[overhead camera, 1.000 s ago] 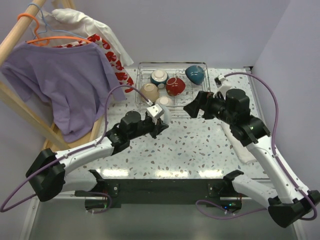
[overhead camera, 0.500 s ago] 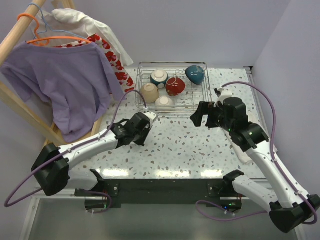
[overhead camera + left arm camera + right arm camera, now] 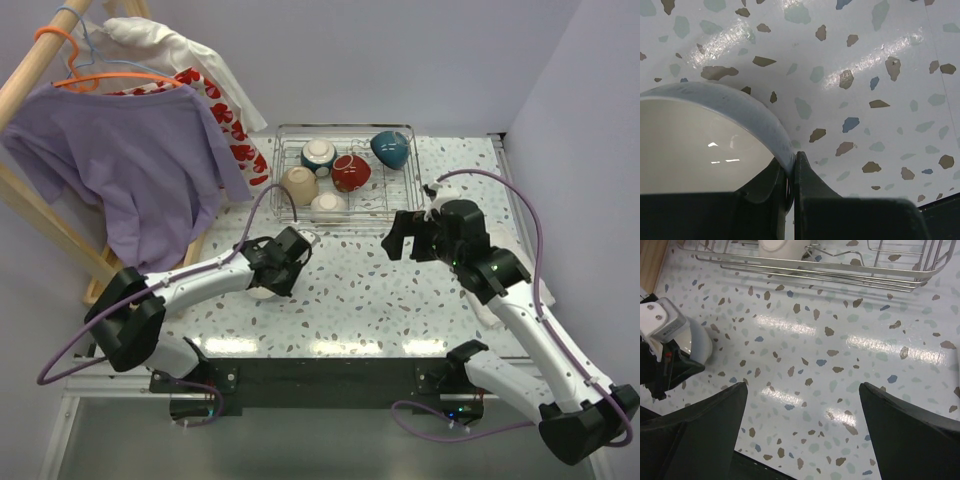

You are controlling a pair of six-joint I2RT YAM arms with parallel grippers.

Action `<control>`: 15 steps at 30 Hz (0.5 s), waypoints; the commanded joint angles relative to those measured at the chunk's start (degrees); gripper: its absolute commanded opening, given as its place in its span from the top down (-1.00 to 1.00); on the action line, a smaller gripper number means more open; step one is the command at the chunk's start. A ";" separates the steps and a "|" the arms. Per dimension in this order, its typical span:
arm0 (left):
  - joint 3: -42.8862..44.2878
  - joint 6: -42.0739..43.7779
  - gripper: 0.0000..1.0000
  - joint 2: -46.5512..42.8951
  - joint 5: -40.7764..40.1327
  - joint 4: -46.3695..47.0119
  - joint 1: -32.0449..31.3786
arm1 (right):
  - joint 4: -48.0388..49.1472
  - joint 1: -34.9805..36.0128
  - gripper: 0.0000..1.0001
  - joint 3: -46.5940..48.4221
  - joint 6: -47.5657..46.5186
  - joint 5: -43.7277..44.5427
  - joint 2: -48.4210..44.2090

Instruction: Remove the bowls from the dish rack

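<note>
We have the left tool point(image 3: 791, 167) clenched on the rim of the white bowl point(image 3: 700, 140), one finger inside the wall and one outside. That suits a thin, hard lip, since a pinch across the wall keeps the smooth glaze from sliding. The bowl is out of the dish rack point(image 3: 345, 127), low at the near left of the bench point(image 3: 390, 290), with its pale inside facing the wrist camera; whether its foot touches the surface we cannot tell. We judge this to be the set-down step, so what it calls for next is a gentle release. The right tool point(image 3: 802, 390) hangs released, fingers wide apart, above bare bench just in front of the rack's near wire wall, well placed, we think, to reach in for another. Five lie in the rack: the teal bowl point(image 3: 389, 148), the teal-and-white bowl point(image 3: 319, 153), the dark red bowl point(image 3: 351, 172), the tan bowl point(image 3: 299, 184) and the cream bowl point(image 3: 328, 206), all round glossy ceramic among wavy silver wires. The bench top is shiny speckled stone, hard enough, we judge, to chip a dropped rim
</note>
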 commanded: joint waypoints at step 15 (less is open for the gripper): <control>5.20 -4.45 1.00 5.89 -2.14 -14.63 0.01 | 2.77 0.01 -0.97 -2.78 -1.22 0.16 -0.57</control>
